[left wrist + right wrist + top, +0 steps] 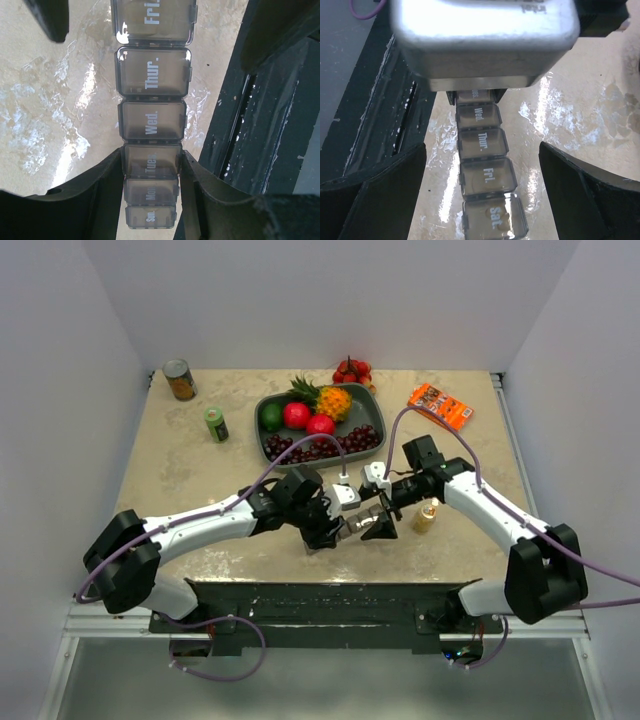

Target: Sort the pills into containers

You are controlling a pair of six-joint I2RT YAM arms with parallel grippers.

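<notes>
**Left arm grips the pill box, right jaws wide above it**

The pill box (pixel 152 120) is a long strip of small smoky-grey compartments marked with the days. It is held tilted in the air above the table (pixel 180 470) near the front edge, a little way back from the black base rail. The lids that show look closed. The left gripper (pixel 152 165) is clamped across the strip at the Tues. compartment, one finger pressed to each long side. The right gripper (pixel 485 185) hangs over the Fri. and Sat. end with its jaws far apart, touching nothing. A small amber bottle (pixel 426 515) stands just beside the right arm. A tray (pixel 275 400) of fruit sits farther back.
</notes>
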